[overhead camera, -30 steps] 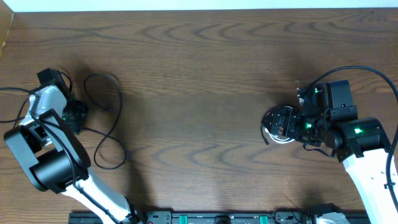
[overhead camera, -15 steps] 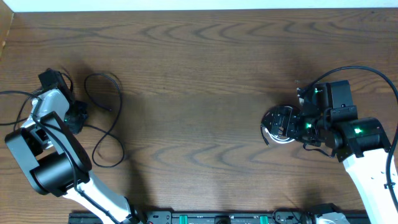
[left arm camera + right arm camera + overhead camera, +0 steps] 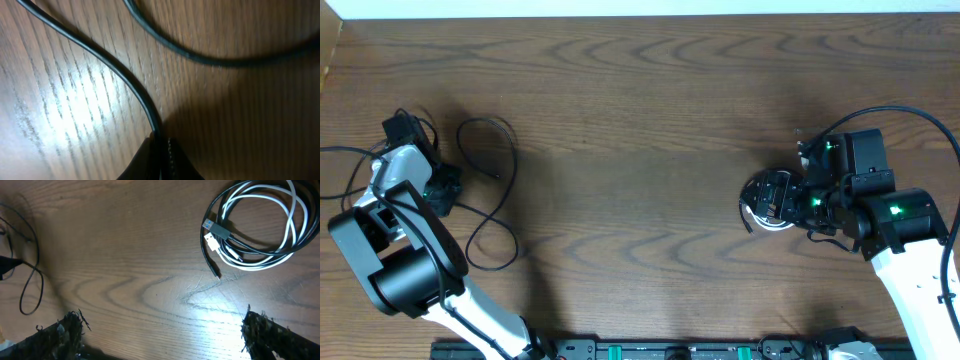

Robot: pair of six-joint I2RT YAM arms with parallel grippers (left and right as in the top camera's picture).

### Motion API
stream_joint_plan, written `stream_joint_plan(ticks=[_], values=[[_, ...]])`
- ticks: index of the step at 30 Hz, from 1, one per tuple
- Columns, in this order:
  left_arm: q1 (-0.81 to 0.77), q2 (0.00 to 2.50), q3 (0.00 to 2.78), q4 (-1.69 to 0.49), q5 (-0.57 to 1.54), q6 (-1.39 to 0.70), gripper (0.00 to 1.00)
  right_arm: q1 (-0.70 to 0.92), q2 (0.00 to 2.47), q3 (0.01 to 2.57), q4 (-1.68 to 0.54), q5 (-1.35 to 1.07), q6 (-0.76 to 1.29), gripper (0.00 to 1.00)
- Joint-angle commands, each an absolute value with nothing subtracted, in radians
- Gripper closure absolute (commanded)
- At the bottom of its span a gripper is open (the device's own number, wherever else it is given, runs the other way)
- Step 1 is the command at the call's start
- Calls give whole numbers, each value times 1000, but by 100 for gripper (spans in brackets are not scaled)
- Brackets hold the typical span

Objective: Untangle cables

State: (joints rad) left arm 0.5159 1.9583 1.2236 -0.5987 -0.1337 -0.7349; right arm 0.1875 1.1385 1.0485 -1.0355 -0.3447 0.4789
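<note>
1. Our left gripper (image 3: 161,150), at the left side of the dark wooden table (image 3: 640,100), is pinched closed on a thin black loose cable (image 3: 150,107).
2. That cable loops just to its right, running far to near.
3. Our right gripper (image 3: 165,327) gapes wide, holding nothing, near a coiled black-and-white cable bundle (image 3: 260,225) at far right, well apart.

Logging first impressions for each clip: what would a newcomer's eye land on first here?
The left gripper is shut on a thin black cable, which trails in loose loops over the left side of the table. On the right, a coil of white and black cable lies in a tidy ring, with the right gripper open near it.
</note>
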Motion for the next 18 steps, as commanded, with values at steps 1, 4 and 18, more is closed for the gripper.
stream_joint_plan(ticks=[1,4,18], values=[[521,1898,1219,-622,-51,-596,93,191,1139,1057,-1037,-350,477,1],[521,1765,1240,-586,45,-579,92,191,1139,1057,-1037,-350,477,1],[488,1370,1239,-467,-18,-569,66,191,1139,1057,-1037,-350,477,1]])
